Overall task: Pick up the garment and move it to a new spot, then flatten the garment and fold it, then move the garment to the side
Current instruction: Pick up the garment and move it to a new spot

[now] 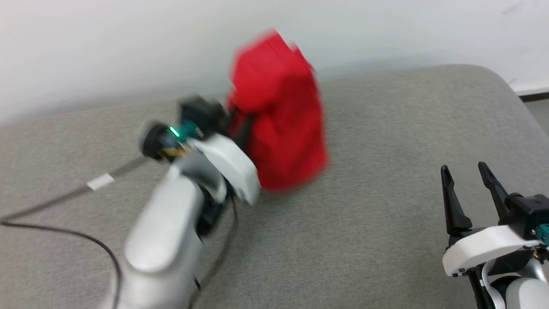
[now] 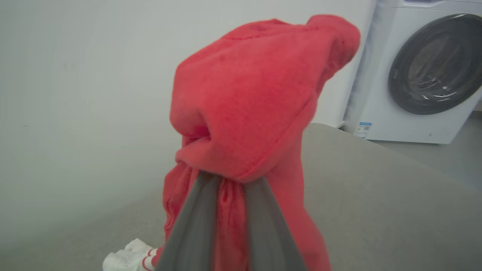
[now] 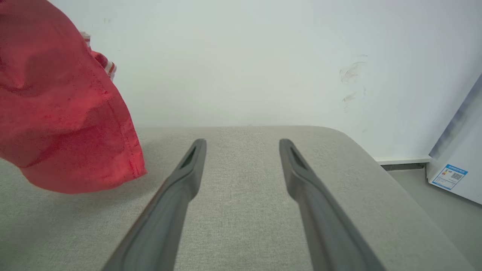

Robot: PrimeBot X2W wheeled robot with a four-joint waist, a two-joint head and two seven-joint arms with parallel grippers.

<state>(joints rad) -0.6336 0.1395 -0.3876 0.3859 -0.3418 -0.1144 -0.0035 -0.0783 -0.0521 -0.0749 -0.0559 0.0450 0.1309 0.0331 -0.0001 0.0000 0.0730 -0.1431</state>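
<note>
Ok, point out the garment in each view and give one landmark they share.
Head view: garment upper centre, a bunched red mass over the grey cushion.
Left wrist view: garment in the centre, running from near the top to the bottom edge.
Right wrist view: garment at the left edge, upper half.
Shared landmark: the grey cushion.

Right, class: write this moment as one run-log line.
stage: pick-up | left gripper: shut on garment, hanging bunched over grey cushion | right gripper: open, empty | fold: not started
</note>
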